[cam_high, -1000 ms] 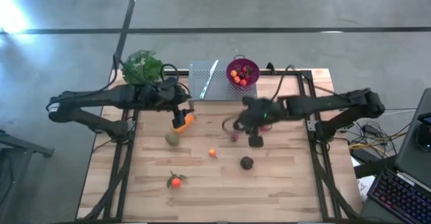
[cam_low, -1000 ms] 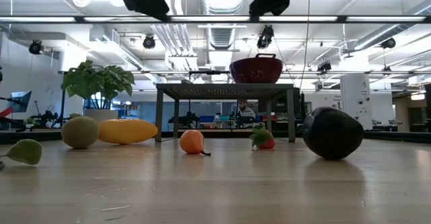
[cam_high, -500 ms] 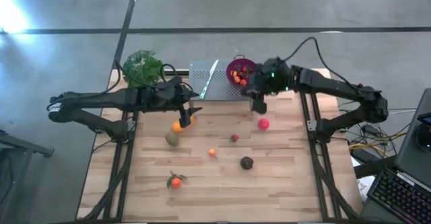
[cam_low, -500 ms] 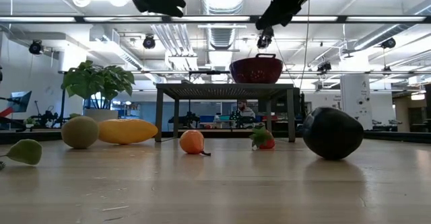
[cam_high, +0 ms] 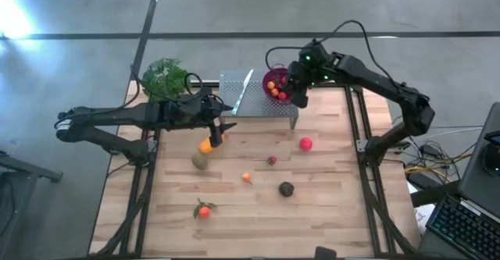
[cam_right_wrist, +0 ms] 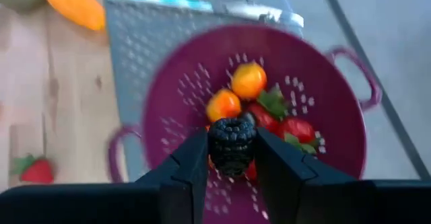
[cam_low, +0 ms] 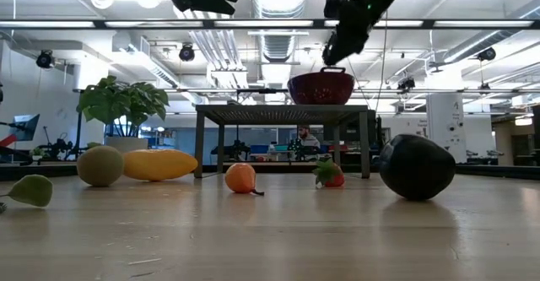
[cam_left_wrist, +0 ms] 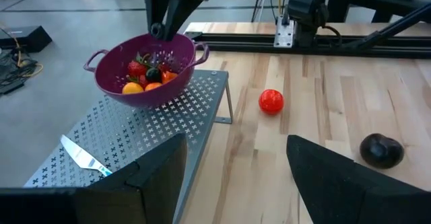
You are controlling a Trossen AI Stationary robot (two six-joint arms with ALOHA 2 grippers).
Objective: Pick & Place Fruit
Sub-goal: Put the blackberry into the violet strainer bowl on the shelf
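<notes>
- Here the right claw (cam_right_wrist: 231,158) is clamped on a dark blackberry (cam_right_wrist: 231,144), held above the purple colander (cam_high: 273,76) on the far metal rack (cam_high: 258,104).
- Release should be made only once centred over the bowl, kept low.
- The left claw (cam_left_wrist: 236,170), fingers apart, hovers above the elongated orange fruit (cam_high: 211,143).

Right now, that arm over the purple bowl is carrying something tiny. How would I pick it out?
Find the purple colander on the perforated metal stand at the table's back edge. Above it hangs the right gripper, and pinched between its two dark fingers is a blackberry. It is the only near-black, bumpy fruit held in the air; the red and orange pieces lie below it in the colander.
</notes>
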